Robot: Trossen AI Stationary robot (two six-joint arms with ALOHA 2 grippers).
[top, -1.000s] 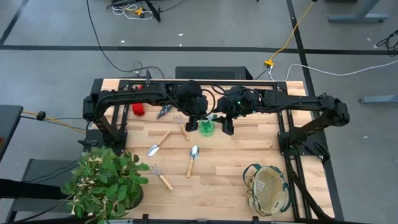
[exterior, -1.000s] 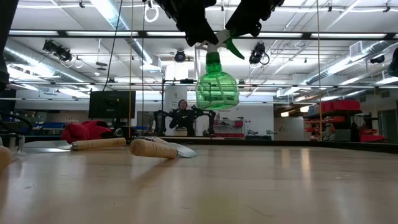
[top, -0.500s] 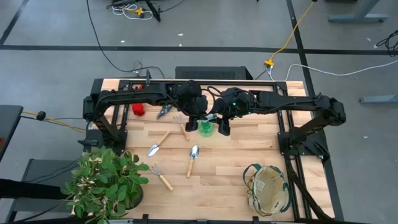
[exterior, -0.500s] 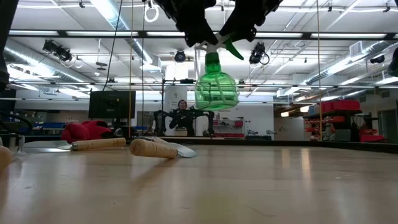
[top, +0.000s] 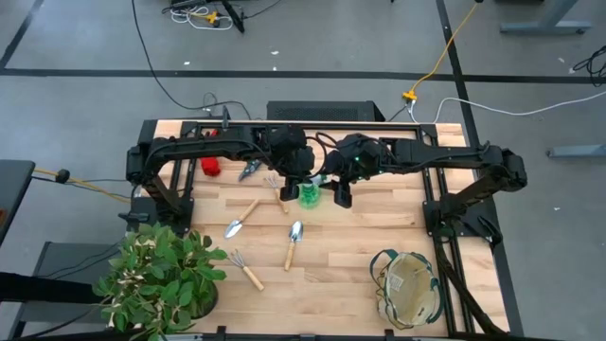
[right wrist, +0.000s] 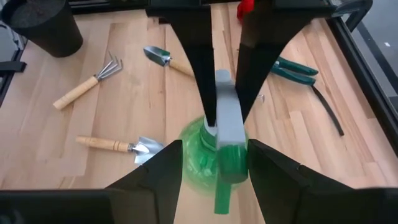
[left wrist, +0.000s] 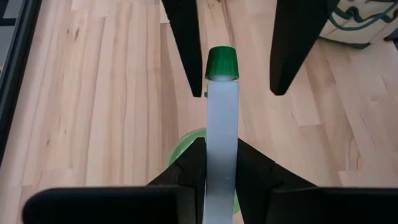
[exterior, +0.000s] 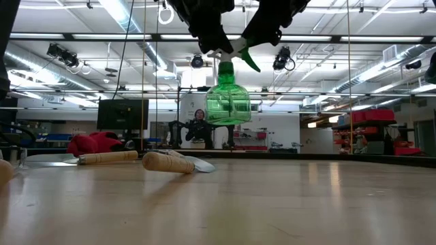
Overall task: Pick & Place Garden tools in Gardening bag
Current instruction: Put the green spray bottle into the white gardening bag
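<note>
A green spray bottle (exterior: 228, 102) with a white head hangs high over the middle of the table, and my left gripper (top: 303, 183) is shut on it. My right gripper (right wrist: 214, 177) is open. Its fingers stand on either side of the head's green nozzle end (left wrist: 222, 62); I see no plain touch. On the wood lie two trowels (top: 240, 220) (top: 294, 242), two hand rakes (top: 244, 270) (top: 277, 194), dark shears (top: 250, 169) and red gloves (top: 210, 167). The beige gardening bag (top: 409, 289) stands at the near right. My left gripper pinches the bottle's white spray head (left wrist: 222, 146) between its two fingers (left wrist: 189, 171), on its two flat sides, behind the green nozzle. The fingers slant down from the table's left and lie along the head. The bottle hangs below them, upright and clear of the table.
A leafy potted plant (top: 156, 279) fills the near left corner. The bag's mouth faces up, with bare wood between it and the trowels. Dark frame rails run along the table's far edge and sides.
The bottle's green body has swung a little toward the table's left under my left gripper and turned slightly. It now hangs straighter, and its head stays in the fingers.
</note>
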